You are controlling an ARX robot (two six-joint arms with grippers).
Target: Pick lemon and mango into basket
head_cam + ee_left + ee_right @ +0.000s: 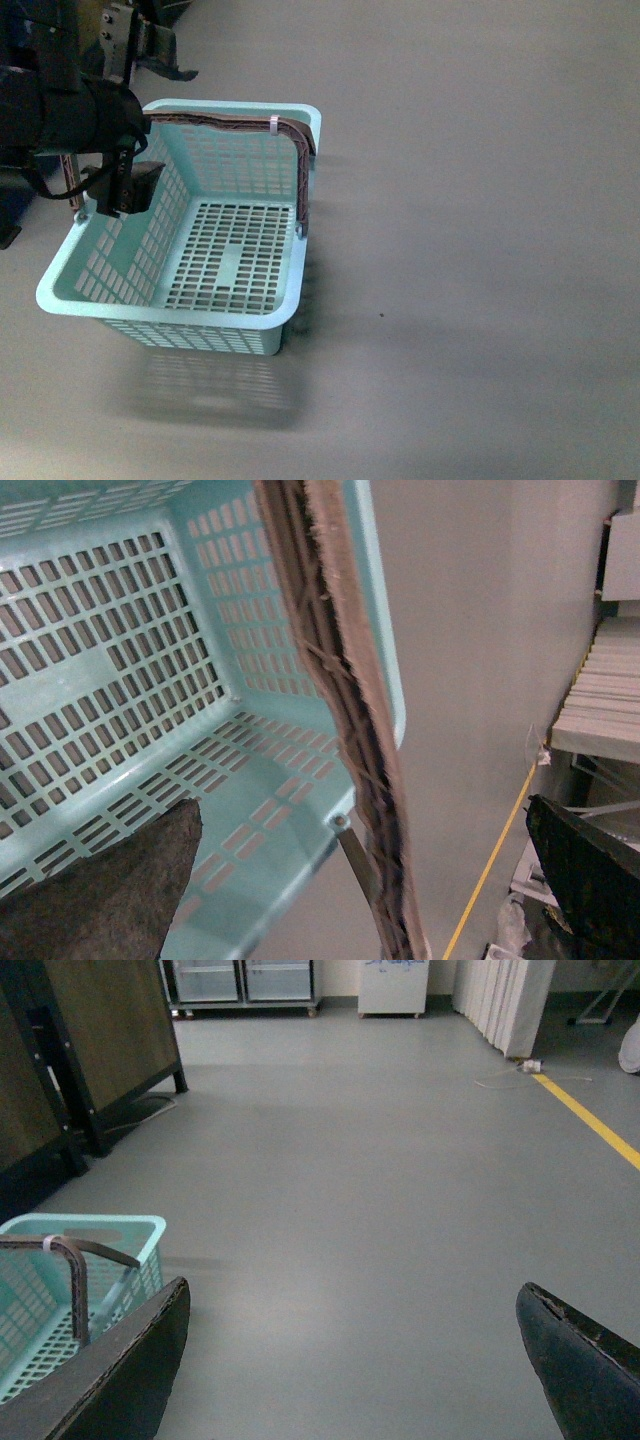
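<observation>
The pale aqua basket (170,312) is empty, and its slotted floor is bare in the front view. Its brown handle (230,120) is swung up over the far rim. My left gripper (118,192) is open at the basket's left side. In the left wrist view the handle (330,680) runs between the spread fingers of the left gripper (362,802). One finger is over the basket's inside (240,610), the other outside it. My right gripper (350,1285) is open over bare floor, with the basket (120,1225) off to one side. The lemon and the mango are out of view.
Grey floor surrounds the basket, whose shadow (220,390) lies in front of it. A yellow floor line (590,1120), a dark wooden cabinet (100,1040) and a white unit (390,985) stand farther off. Pale shelving (600,690) lies beyond the left gripper.
</observation>
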